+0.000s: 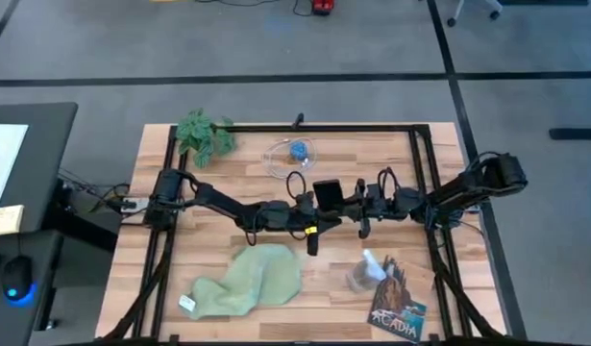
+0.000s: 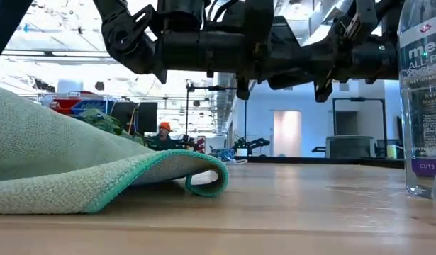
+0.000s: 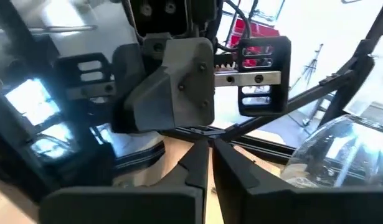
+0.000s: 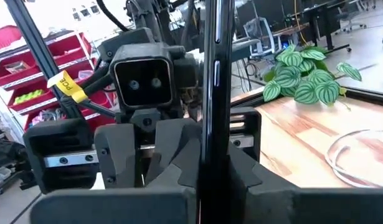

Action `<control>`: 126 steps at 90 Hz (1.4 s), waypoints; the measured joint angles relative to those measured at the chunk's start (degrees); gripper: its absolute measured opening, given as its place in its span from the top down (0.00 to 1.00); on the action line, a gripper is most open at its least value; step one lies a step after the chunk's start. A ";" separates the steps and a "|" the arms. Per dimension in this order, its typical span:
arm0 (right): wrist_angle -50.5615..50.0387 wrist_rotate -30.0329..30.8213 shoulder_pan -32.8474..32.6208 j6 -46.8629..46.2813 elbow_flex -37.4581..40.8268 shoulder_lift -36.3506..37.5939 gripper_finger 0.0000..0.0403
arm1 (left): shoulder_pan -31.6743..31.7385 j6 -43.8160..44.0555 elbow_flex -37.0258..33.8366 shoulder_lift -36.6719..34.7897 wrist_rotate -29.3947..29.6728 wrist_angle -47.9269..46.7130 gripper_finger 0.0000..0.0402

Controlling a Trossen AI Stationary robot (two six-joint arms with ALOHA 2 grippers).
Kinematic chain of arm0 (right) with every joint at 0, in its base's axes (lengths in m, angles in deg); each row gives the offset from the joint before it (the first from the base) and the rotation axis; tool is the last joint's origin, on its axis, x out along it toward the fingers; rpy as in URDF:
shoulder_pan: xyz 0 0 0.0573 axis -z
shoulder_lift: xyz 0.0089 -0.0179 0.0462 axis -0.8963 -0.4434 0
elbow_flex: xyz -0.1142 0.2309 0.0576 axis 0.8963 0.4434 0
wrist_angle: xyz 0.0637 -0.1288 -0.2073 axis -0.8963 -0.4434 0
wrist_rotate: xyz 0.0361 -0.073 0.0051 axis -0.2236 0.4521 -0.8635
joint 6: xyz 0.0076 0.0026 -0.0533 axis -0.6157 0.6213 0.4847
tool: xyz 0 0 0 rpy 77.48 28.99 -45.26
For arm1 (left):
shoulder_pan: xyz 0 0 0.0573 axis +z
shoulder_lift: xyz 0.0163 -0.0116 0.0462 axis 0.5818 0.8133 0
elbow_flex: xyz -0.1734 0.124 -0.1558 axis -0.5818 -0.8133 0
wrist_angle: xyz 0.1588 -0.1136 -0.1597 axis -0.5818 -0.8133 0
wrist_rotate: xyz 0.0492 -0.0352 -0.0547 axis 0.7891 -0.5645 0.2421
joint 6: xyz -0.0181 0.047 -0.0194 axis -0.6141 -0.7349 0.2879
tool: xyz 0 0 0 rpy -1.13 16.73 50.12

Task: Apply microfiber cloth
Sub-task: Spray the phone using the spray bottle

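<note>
The pale green microfiber cloth [image 1: 257, 279] [image 2: 69, 177] lies rumpled on the wooden table near its front edge. It has a white tag [image 1: 187, 303] at its left corner, and no gripper touches it. Both arms meet above the table's middle. My right gripper [image 4: 210, 163] [image 1: 351, 202] is shut on a black phone [image 1: 327, 194], which the right wrist view shows edge-on. My left gripper [image 3: 210, 158] [image 1: 309, 219] faces it from the left with its fingers shut and nothing showing between them. Whether it touches the phone cannot be told. My right gripper pinches the phone between its two fingers [image 4: 241, 165], one on each flat face [image 4: 211, 127]. The fingers come level from the table's right side. The phone stands on edge in the hold, lifted well clear of the table.
A clear spray bottle [image 1: 367, 272] [image 2: 423, 99] stands right of the cloth, with a picture card [image 1: 399, 309] in front of it. A leafy plant [image 1: 204, 136] and a blue object with a clear cable loop [image 1: 295, 151] sit at the back. A black frame [image 1: 425, 173] edges the table.
</note>
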 joint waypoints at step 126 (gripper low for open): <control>3.68 2.44 -6.08 7.41 -2.69 5.70 0.97 | -0.99 -7.38 -9.78 -1.90 -1.89 17.80 0.45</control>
